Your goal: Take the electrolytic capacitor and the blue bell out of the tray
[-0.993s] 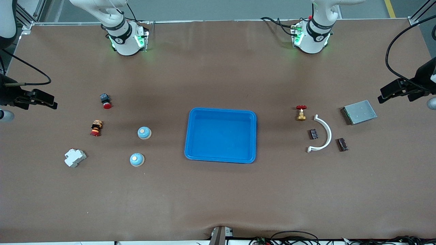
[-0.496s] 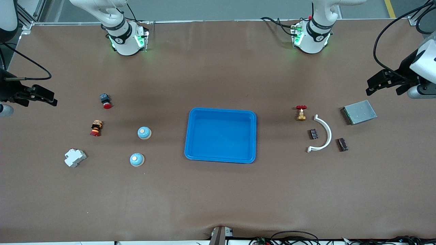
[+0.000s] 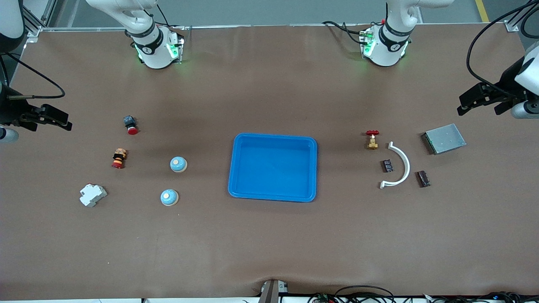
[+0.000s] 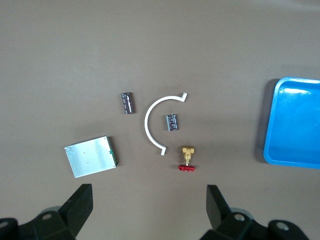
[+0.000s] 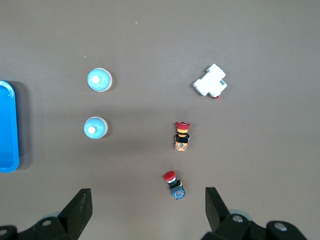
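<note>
A blue tray (image 3: 273,167) sat at the centre of the brown table (image 3: 269,244), with nothing in it.

Taking the tray as the dial's centre in the front view, the two blue bells lay out at about nine o'clock. One bell (image 3: 178,164) stood farther from the front camera, and the second bell (image 3: 169,197) lay nearer to it, at about eight o'clock. Past them toward the right arm's end were a red-capped push button (image 3: 130,125), a striped red-and-black button (image 3: 119,158) and a white breaker block (image 3: 93,195).

At three o'clock from the tray lay the capacitors. One dark capacitor (image 3: 388,165) rested inside the curve of a white arc-shaped clip (image 3: 398,165), apart from it. The second capacitor (image 3: 423,179) lay just outside that curve, toward the left arm's end. A brass valve with a red handwheel (image 3: 372,139) stood at about two o'clock, and a grey metal box (image 3: 444,138) lay farther out.

The left gripper (image 3: 481,99) hung over the table's edge near the metal box. Its jaws stood wide apart and held nothing, as the left wrist view showed with both fingers (image 4: 80,205) spread. The right gripper (image 3: 47,118) hung over its own end of the table, at about ten o'clock from the buttons. Its jaws were likewise fully spread and empty.
</note>
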Motion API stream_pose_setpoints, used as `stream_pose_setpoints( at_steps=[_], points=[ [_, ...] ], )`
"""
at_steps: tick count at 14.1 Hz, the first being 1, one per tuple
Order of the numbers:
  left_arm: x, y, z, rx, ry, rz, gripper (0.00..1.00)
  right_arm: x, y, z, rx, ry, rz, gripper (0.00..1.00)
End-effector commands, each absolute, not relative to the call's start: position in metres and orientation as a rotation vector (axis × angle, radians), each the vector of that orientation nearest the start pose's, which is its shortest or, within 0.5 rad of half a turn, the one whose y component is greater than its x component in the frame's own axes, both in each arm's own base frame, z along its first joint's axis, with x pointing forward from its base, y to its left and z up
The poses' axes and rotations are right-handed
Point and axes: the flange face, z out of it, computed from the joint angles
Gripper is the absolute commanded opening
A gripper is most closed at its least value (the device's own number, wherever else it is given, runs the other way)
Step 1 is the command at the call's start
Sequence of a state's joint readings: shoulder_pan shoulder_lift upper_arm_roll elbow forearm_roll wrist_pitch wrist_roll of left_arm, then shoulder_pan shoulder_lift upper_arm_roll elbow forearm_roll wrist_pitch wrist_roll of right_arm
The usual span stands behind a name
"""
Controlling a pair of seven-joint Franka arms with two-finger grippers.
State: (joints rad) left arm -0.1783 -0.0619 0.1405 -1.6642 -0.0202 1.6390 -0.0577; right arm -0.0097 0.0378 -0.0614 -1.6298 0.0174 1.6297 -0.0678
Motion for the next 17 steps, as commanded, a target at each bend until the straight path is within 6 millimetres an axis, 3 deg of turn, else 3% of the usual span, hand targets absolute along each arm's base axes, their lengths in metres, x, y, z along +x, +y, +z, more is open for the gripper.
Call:
stream_pose_setpoints(
  at_steps=[1, 13, 17],
  points=[
    [0.533, -0.016, 0.624, -3.151, -0.014, -0.057, 1.0, 0.559, -0.038, 0.585, -3.127, 0.011, 0.035, 1.0],
    [0.535, -0.023, 0.625, -3.159, -0.01, -0.061, 1.0, 0.559, -0.035, 0.595, -3.092, 0.018, -0.015, 1.0],
    [0.538, -0.027, 0.626, -3.16, -0.003, -0.066, 1.0, 0.558, -0.043, 0.595, -3.092, 0.035, -0.018, 1.0]
  ],
)
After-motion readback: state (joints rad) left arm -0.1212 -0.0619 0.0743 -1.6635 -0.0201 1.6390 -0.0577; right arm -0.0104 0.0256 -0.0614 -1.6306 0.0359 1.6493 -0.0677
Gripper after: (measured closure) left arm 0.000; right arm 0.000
